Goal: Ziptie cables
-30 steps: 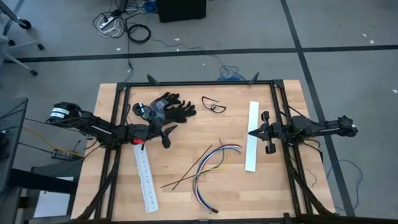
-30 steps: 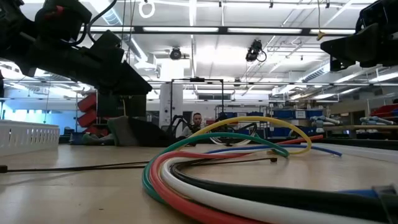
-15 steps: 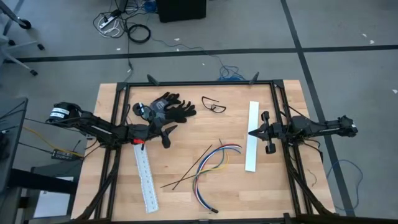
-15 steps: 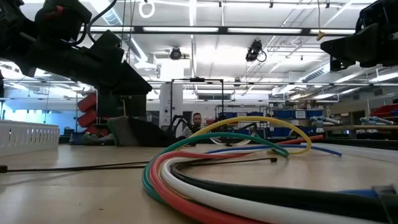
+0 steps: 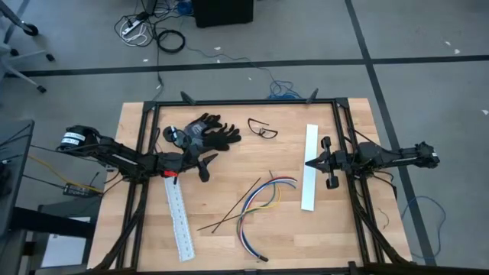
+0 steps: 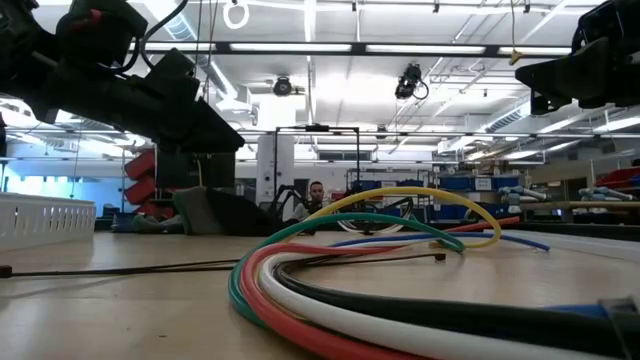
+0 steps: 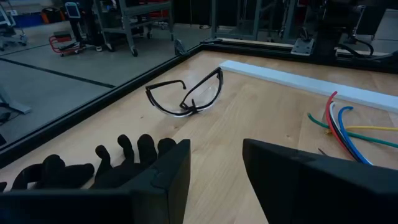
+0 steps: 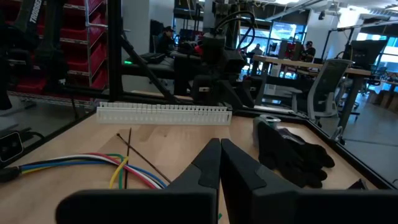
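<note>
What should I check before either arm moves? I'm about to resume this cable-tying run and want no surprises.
1. Cables loose on the table, ungripped: ok.
2. Left gripper open, holding nothing, near the black gloves: ok.
3. Right gripper shut and empty, over the white strip: not ok for grasping.
4. Thin black ties crossing the cables: cannot tell if tangled.
5. Safety glasses clear of the cables: ok.

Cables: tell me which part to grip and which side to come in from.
Grip the cables at the lower end of their arch, where the strands run closest together; higher up they fan apart and the black end points to the lower right. Come straight down from above, since they lie flat on the table. The right gripper, shut and beside the white strip, looks nearest.
</note>
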